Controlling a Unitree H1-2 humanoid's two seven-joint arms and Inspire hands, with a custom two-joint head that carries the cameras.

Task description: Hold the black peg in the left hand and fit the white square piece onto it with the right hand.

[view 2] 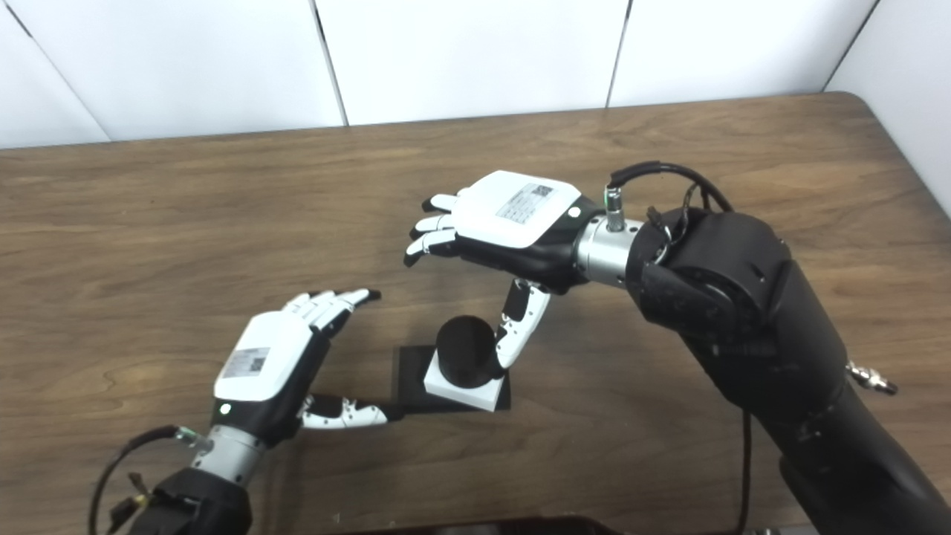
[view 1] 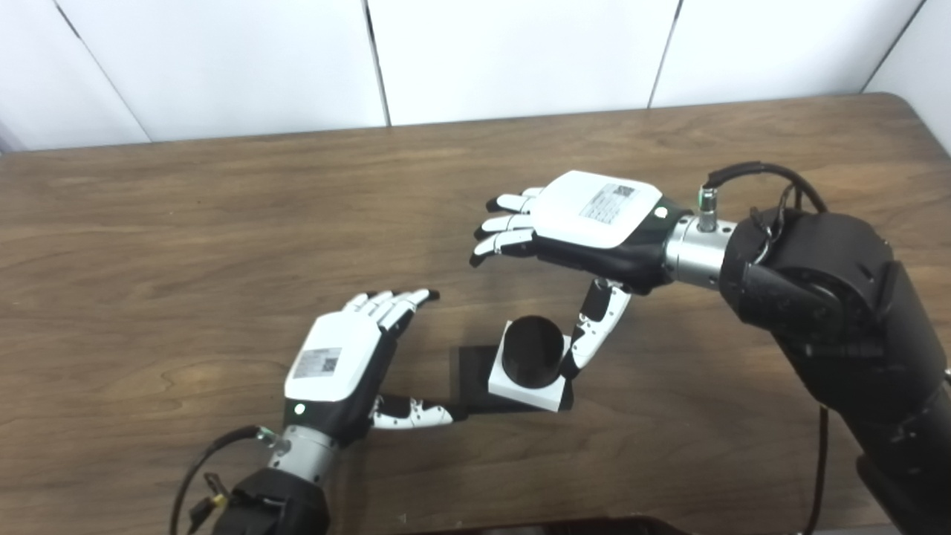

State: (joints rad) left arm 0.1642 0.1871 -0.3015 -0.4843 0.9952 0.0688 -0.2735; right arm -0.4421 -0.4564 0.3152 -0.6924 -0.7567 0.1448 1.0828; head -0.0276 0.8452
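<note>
White square piece point(view 1: 524, 386) around black peg point(view 1: 532, 351), base partly hidden.

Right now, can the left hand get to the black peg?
Probably yes. The left hand is open beside the black peg, thumb at its base plate, with nothing between. The white square piece already sits around it.

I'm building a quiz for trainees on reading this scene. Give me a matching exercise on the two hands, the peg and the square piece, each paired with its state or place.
1. left hand
2. right hand
3. black peg
4. white square piece

A. seated around the peg's foot
B. open, thumb tip at the black base plate's left edge
C. stands upright through the square
D. open above, thumb reaching down beside the peg

Pairs: 1-B, 2-D, 3-C, 4-A
</note>
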